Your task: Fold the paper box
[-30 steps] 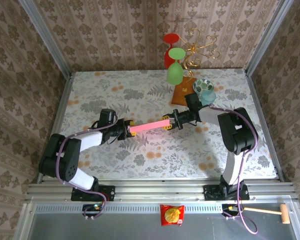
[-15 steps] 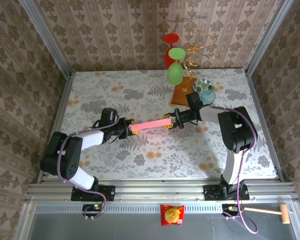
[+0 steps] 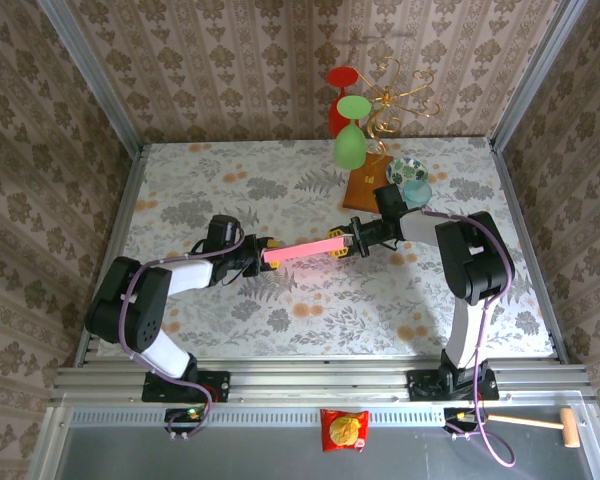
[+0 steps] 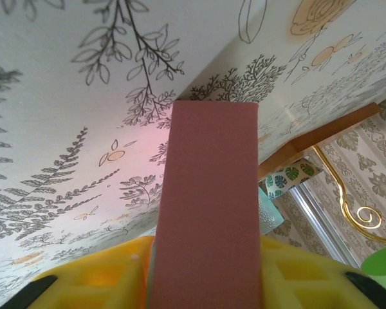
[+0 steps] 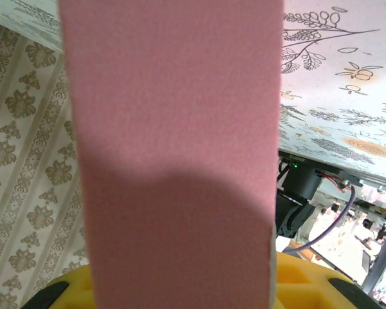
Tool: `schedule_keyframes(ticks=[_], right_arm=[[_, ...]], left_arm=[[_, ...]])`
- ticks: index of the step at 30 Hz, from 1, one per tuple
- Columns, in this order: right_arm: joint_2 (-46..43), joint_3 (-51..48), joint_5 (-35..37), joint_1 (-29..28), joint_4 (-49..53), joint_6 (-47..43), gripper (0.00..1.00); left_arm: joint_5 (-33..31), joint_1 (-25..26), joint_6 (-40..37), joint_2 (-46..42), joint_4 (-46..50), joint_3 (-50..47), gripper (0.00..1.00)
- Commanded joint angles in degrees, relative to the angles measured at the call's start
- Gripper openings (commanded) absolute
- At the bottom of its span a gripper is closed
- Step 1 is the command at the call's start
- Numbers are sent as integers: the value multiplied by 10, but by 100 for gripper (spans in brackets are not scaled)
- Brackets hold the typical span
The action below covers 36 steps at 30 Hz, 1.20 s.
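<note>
The paper box (image 3: 302, 249) hangs flat and edge-on between the two arms, so from above it reads as a thin pink strip over the table's middle. My left gripper (image 3: 261, 254) is shut on its left end and my right gripper (image 3: 348, 243) is shut on its right end. In the left wrist view the pink panel (image 4: 209, 212) rises between the yellow fingers (image 4: 90, 283) of the left gripper (image 4: 206, 286). In the right wrist view the panel (image 5: 174, 148) covers most of the frame, clamped by the right gripper (image 5: 180, 290) between its yellow fingers (image 5: 302, 283).
A brown-orange booklet (image 3: 364, 187) lies at the back right beside a patterned teal bowl (image 3: 410, 178). Green and red glasses (image 3: 350, 145) hang on a gold wire stand behind it. A snack packet (image 3: 344, 430) and a wooden mallet (image 3: 550, 424) lie in the near tray.
The left arm has edged slightly right and away, and the box has shifted a little with it. Both grips hold as before.
</note>
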State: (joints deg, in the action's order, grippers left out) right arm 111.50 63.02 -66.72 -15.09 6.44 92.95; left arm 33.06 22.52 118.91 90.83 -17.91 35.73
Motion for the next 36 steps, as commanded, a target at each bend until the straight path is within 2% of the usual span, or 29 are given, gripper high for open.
schedule_keyframes(ticks=[1,5,11,15,19,23,27,28,30,33,36], right_arm=[[18,-1,42,-13,47,-2,35],[16,6,51,-11,60,-14,49],[-16,42,88,9,169,-111,69],[-57,88,120,28,282,-204,75],[-113,98,158,53,334,-267,78],[-163,126,223,61,365,-384,76],[-215,159,368,18,397,-582,57],[-228,154,406,-2,389,-632,49],[-248,136,442,-43,356,-724,39],[-272,113,459,-102,306,-840,37],[-265,129,501,-153,313,-940,38]], left_arm=[[9,18,44,8,2,12,32],[4,18,47,-4,16,9,21],[2,11,56,-26,45,0,19],[-3,-1,53,-59,97,-6,19],[-3,-27,31,-103,187,-4,17],[4,-57,-13,-133,292,12,17],[18,-86,-56,-135,371,27,17],[21,-93,-67,-133,394,31,17],[24,-105,-88,-130,424,39,18],[27,-128,-117,-124,460,48,18],[31,-150,-140,-115,483,58,19]])
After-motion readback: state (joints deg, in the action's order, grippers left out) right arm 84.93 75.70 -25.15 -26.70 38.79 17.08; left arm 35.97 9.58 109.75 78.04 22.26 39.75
